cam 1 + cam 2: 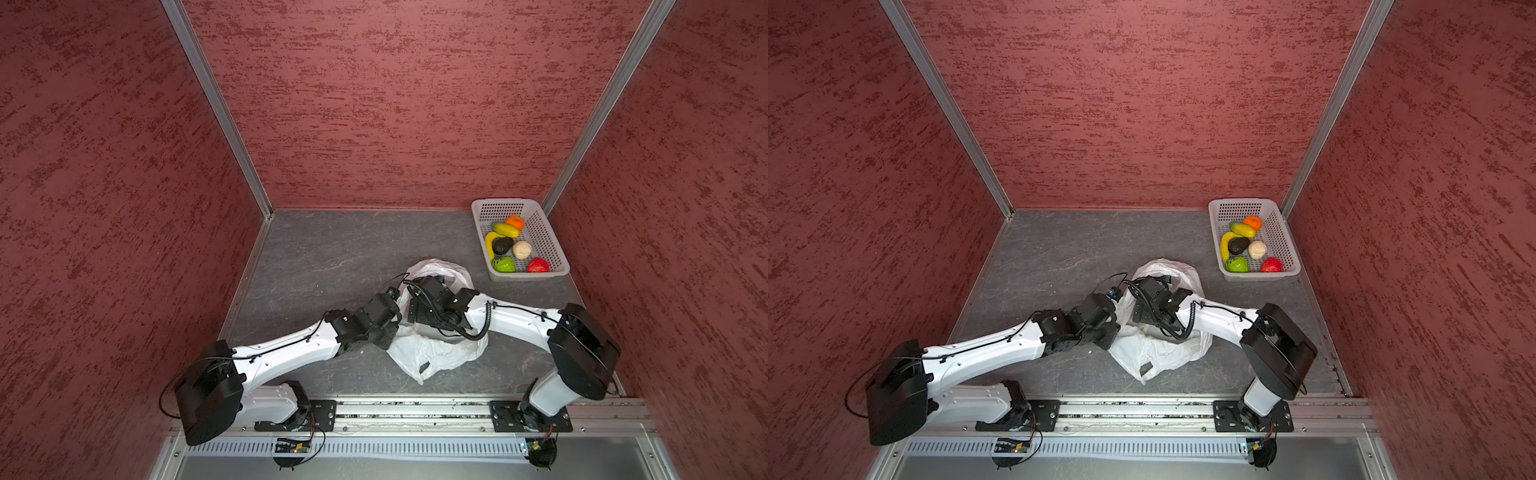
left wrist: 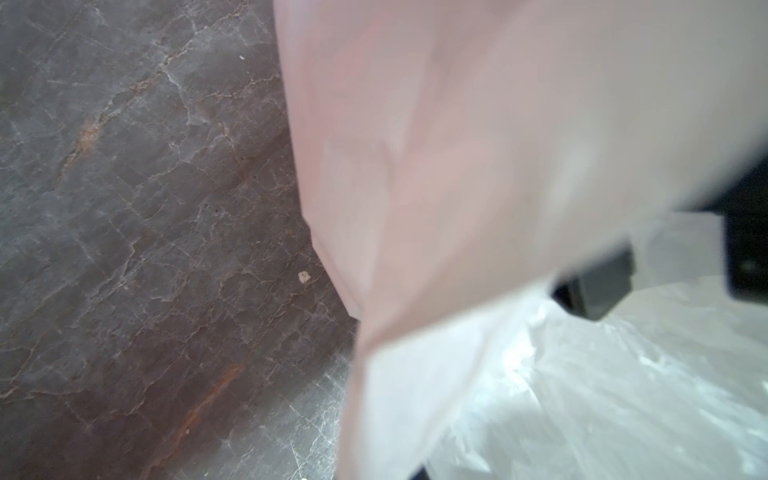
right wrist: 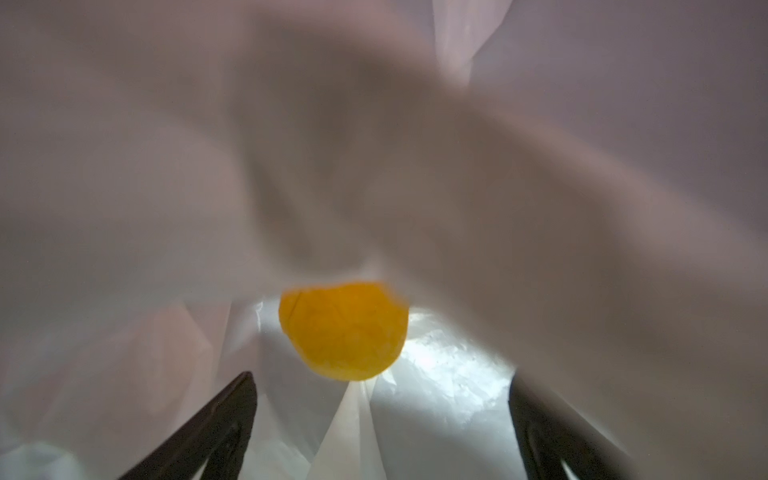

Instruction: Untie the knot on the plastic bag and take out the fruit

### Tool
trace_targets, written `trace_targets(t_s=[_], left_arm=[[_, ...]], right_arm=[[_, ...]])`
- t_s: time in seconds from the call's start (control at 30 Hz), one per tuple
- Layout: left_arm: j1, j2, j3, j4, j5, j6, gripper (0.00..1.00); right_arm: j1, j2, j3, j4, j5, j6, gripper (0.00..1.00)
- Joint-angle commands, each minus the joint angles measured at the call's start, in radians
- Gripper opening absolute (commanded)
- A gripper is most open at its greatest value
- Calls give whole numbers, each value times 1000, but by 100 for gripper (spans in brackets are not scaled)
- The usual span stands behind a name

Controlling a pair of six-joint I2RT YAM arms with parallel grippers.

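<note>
Seven fruits [image 1: 503,246] sit in the basket [image 1: 555,249]; inside the plastic bag [image 1: 432,353] at mid-tabletop [image 1: 324,257] the right claw [image 3: 380,382] gapes, released, before a lemon [image 3: 343,330], the left claw [image 1: 390,332] clenched at the bag's edge.

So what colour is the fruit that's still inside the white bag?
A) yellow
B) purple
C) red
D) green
A: the right wrist view looks into the plastic bag and shows one round yellow fruit lying in it; the red and green pieces are in the basket.
</note>
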Motion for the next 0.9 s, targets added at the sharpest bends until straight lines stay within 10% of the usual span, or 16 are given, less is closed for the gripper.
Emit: trace_targets(t_s=[0.0, 0.3, 0.57, 0.87], left_arm=[[8, 2, -19, 34, 30, 21, 0], [24, -15, -26, 17, 61, 33, 0], [38, -12, -20, 20, 54, 30, 0], [171, 98, 116, -72, -7, 34, 0]], right_arm=[[4, 34, 37, 72, -9, -11, 94], [2, 135, 78, 171, 43, 1, 84], [2, 173, 92, 184, 26, -3, 32], [42, -62, 6, 149, -132, -65, 22]])
